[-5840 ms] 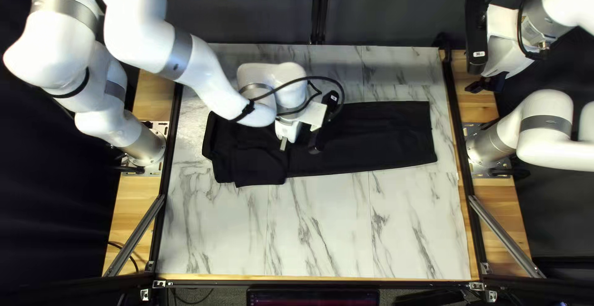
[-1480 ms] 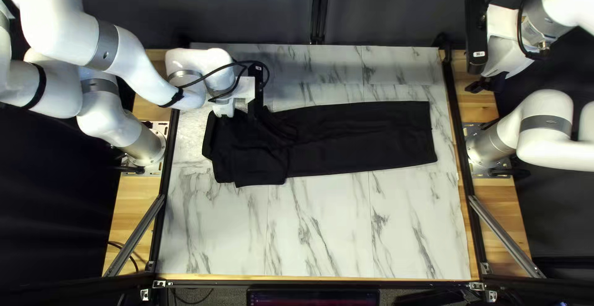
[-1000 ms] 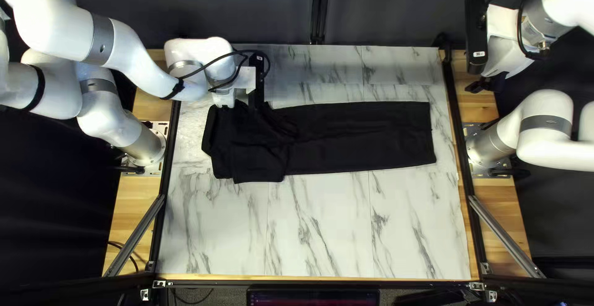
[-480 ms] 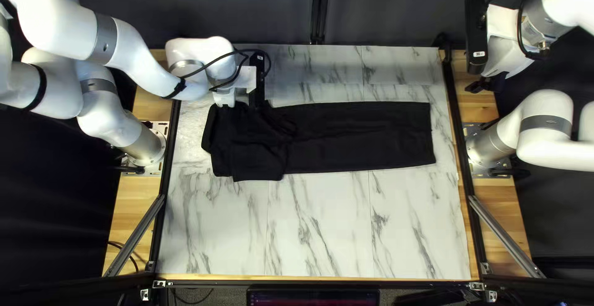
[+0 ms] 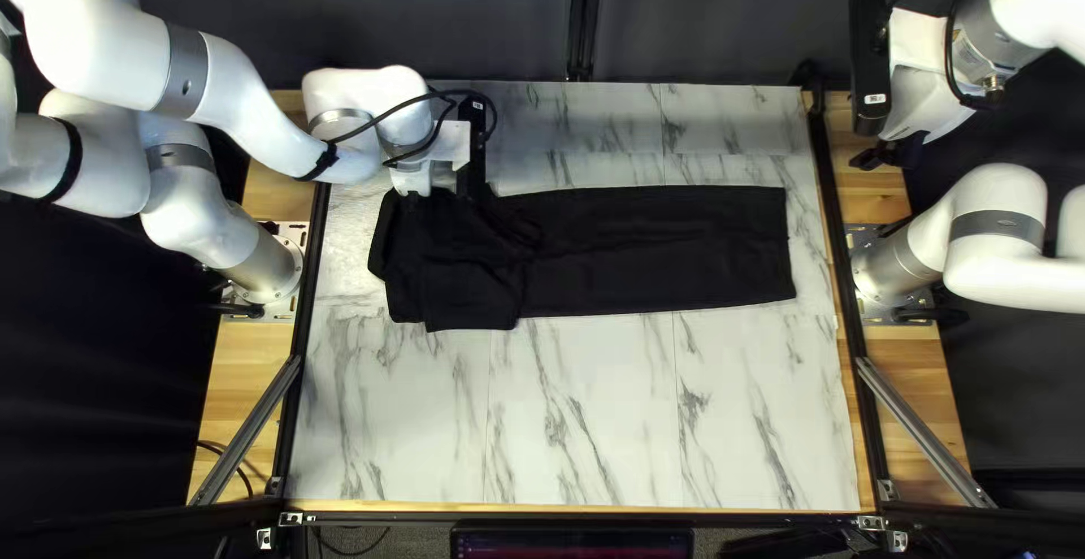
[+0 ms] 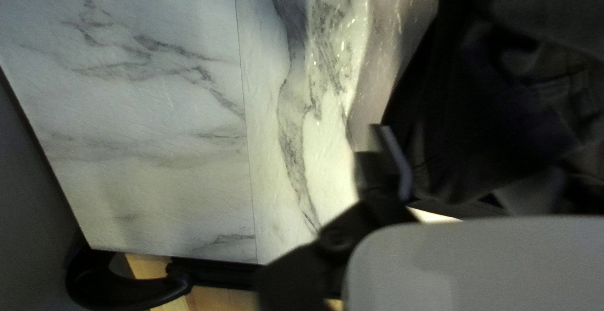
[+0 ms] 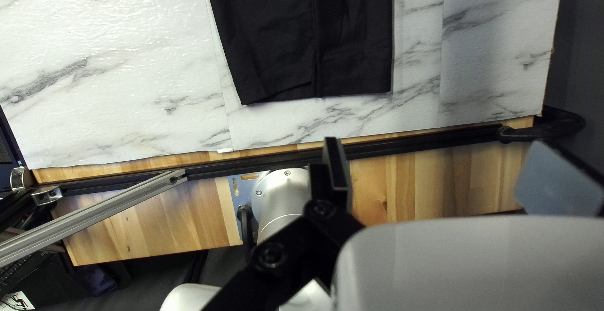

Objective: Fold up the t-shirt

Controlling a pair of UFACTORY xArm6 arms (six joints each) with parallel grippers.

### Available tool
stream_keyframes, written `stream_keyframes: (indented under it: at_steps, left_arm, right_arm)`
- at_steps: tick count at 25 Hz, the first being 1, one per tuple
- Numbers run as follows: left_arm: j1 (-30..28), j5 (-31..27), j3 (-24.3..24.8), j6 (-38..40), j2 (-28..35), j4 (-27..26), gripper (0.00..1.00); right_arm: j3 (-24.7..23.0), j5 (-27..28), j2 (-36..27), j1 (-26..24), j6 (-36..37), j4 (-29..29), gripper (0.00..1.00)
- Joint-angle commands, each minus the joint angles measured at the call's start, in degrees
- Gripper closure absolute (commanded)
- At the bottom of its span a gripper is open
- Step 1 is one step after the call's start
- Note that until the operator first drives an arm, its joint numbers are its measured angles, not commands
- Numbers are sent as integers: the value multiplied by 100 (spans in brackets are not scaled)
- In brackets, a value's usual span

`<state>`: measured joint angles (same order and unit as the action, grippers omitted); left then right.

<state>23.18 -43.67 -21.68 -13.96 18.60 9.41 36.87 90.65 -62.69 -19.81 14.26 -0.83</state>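
Black trousers, rather than a t-shirt [image 5: 661,252], lie lengthwise across the table, bunched at the left of the top left view and flatter toward the right. My left gripper [image 5: 430,193] is low at their far left edge. The left wrist view shows my left gripper [image 6: 462,176] partly open, with dark cloth [image 6: 465,110] between its fingers; its far finger is partly hidden. My right gripper [image 7: 443,172] stands open and holds nothing; the trouser-leg ends [image 7: 314,47] lie ahead of it. In the top left view that right gripper [image 5: 887,157] hangs beyond the table's right edge.
Bare marble-patterned tabletop [image 5: 588,412] spreads in front of the trousers, with a narrower strip behind them. Black rails border the table, and a metal brace [image 5: 921,429] slants off its right side. A dark curtain [image 5: 723,16] hangs behind the far edge.
Since the earliest frame my left arm has moved from mid-garment to its far left part, which is more rumpled. Lately gripper and cloth edge shifted slightly toward the far side. The right arm stayed still.
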Motion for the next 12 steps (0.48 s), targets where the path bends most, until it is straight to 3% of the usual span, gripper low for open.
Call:
stream_keyframes:
  at_steps: [1, 12]
  left_arm:
    - [24, -41, -47, -24, 2, 31, 100]
    - [154, 15, -60, 67, 42, 192, 100]
  right_arm:
    - [0, 0, 0, 0, 0, 0, 0]
    - [0, 0, 0, 0, 0, 0, 0]
